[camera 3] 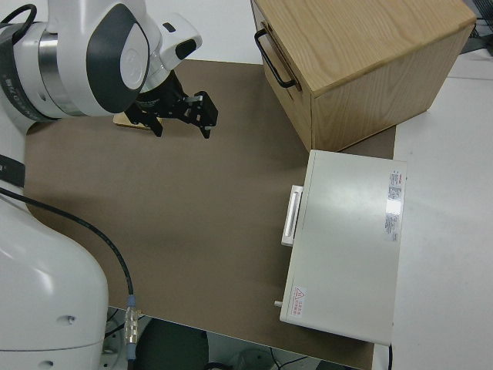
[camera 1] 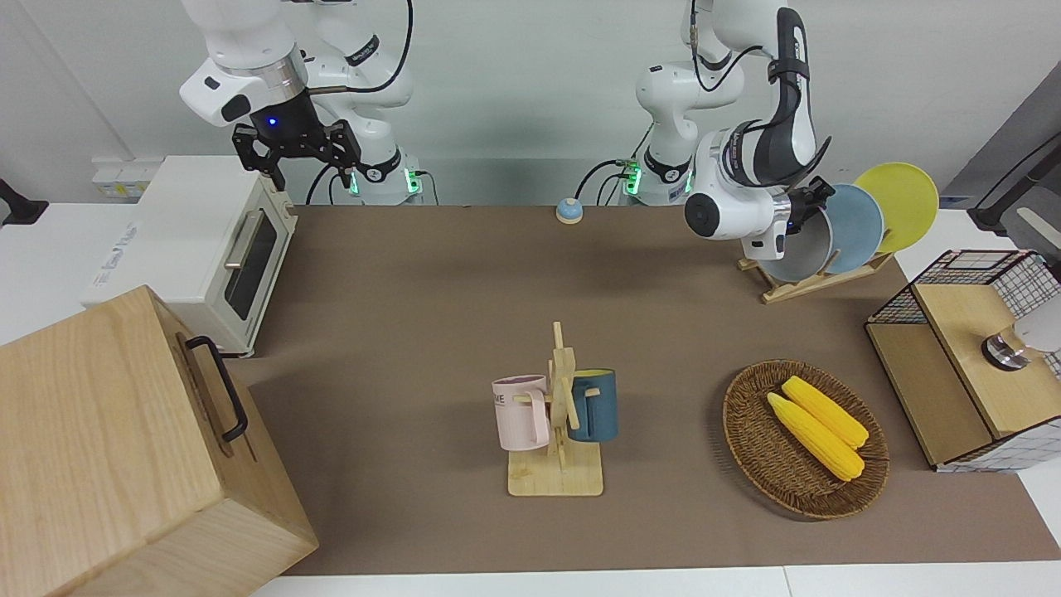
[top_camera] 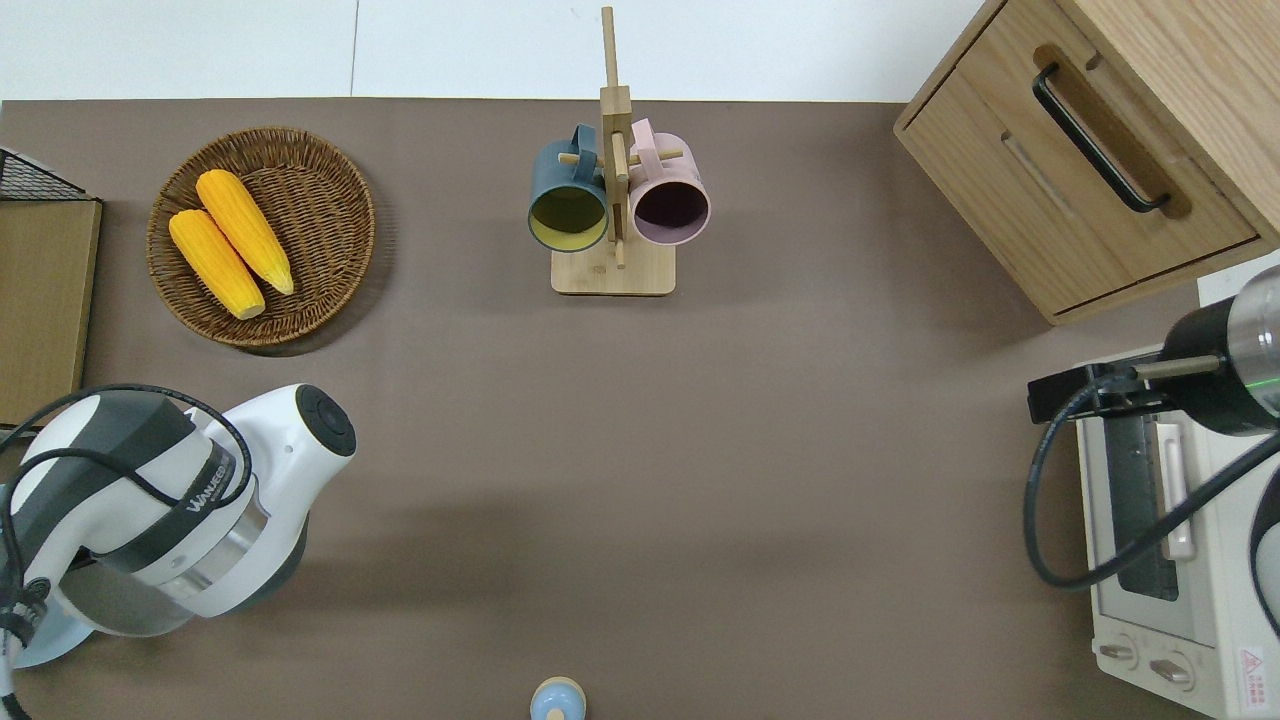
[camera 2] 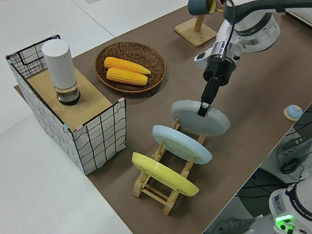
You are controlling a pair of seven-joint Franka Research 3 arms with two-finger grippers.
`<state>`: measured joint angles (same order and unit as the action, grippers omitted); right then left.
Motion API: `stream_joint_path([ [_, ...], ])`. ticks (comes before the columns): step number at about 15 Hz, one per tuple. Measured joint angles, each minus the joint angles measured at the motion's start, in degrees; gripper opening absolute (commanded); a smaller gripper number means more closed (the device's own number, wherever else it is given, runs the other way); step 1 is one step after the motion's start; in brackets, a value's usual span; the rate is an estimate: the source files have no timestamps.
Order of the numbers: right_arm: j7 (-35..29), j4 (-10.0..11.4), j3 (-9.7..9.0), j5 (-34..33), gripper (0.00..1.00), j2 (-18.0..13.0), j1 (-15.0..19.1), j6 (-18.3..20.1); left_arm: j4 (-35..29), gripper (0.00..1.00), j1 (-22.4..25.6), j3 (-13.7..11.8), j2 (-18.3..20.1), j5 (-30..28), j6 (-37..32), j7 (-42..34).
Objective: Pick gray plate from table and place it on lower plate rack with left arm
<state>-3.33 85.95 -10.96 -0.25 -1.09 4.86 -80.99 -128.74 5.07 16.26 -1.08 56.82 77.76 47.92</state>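
Note:
The gray plate [camera 2: 201, 118] stands tilted in the end slot of the lower plate rack [camera 2: 165, 187], the slot nearest the middle of the table. It stands beside the light blue plate [camera 2: 182, 144] and the yellow plate [camera 2: 164, 174]. My left gripper [camera 2: 204, 105] reaches in nearly level from the side and is shut on the gray plate's upper rim. In the front view the gray plate [camera 1: 802, 253] leans on the rack [camera 1: 800, 284] under the left gripper [camera 1: 808, 209]. My right gripper [camera 1: 296, 157] is parked and open.
A wooden mug stand [camera 1: 559, 414] with a pink and a blue mug stands mid-table. A wicker basket [camera 1: 750, 431] holds two corn cobs. A wire-sided box [camera 1: 966, 356], a toaster oven [camera 1: 203, 249], a wooden drawer box [camera 1: 124, 448] and a small blue bell [camera 1: 569, 211] are also there.

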Motion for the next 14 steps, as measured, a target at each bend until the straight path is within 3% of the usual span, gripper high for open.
stream_joint_path([
  [14, 0.00, 0.00, 0.00, 0.00, 0.990, 0.00, 0.00, 0.00, 0.02, 0.00, -1.96, 0.02, -2.48, 1.65, -3.72, 3.78],
])
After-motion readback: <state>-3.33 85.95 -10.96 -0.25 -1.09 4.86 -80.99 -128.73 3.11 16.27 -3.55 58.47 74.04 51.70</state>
